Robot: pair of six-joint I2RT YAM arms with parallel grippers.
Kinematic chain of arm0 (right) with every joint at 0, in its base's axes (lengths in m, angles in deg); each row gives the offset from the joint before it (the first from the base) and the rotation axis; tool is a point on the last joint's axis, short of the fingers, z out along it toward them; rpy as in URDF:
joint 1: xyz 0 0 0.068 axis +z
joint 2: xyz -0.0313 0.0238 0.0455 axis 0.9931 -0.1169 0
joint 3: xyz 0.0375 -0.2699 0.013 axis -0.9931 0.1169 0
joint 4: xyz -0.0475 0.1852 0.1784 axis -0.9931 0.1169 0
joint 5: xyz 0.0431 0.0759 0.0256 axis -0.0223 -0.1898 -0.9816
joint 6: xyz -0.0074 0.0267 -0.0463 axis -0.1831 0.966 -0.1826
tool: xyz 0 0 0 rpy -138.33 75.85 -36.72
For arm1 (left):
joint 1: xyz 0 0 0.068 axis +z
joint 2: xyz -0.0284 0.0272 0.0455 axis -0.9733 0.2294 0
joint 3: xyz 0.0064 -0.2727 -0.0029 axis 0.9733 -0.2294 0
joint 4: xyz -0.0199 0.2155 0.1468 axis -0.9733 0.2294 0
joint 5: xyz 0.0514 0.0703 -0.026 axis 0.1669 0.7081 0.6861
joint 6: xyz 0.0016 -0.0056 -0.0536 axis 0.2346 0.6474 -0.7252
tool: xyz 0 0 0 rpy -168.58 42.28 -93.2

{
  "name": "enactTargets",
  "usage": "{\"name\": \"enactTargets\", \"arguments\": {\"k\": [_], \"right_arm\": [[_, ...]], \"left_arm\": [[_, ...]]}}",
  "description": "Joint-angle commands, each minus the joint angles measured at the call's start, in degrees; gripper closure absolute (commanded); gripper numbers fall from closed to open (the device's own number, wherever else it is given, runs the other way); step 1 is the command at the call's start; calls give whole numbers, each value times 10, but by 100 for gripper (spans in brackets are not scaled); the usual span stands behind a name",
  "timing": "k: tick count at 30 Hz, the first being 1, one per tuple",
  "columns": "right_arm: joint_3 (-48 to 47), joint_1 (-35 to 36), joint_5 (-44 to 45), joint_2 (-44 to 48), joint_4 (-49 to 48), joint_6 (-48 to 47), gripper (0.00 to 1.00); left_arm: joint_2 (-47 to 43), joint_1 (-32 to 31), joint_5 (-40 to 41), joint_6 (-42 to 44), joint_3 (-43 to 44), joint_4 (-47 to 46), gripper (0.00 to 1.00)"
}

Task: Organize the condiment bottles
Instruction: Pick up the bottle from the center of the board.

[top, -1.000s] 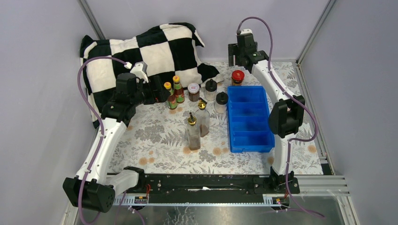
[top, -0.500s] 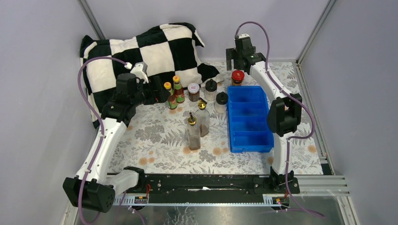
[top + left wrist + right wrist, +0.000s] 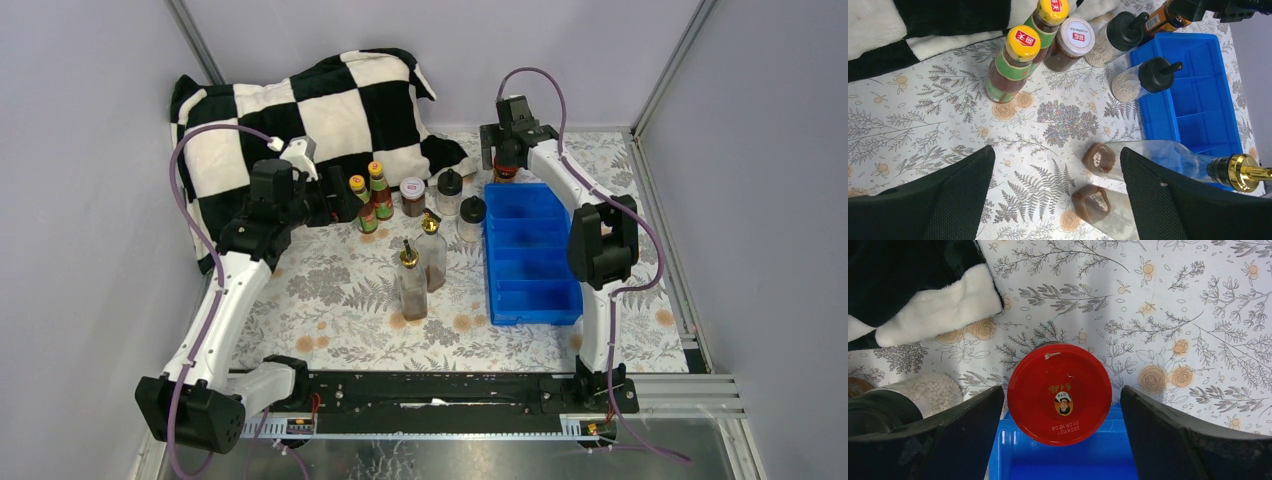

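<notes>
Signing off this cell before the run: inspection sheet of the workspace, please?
Surface: floral cloth flat, no spills seen.
Job's things: orange-capped bottles, white-lidded jar, black-capped shakers, gold-spouted bottles upright left of blue tray; red-lidded jar just beyond its far end; tray empty.
Clutter: checkered blanket, far left.
Grippers: left gripper open above the cloth; right gripper open, straddling the red-lidded jar, gaps showing.
Cables: purple cables loop clear of the bottles.
Surroundings: grey walls, metal frame.
</notes>
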Motion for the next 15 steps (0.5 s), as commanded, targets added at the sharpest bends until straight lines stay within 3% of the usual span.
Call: {"name": "enactTargets", "arguments": {"k": [1,15], "right_arm": [[0,-3,-10,-1,-15,3,7],[5,-5,-27,-15,-33,12,40]], "left_arm": [[-5,4,0,10,-11,-27,1],[-7,4,5,7,-5,-20,1]]}}
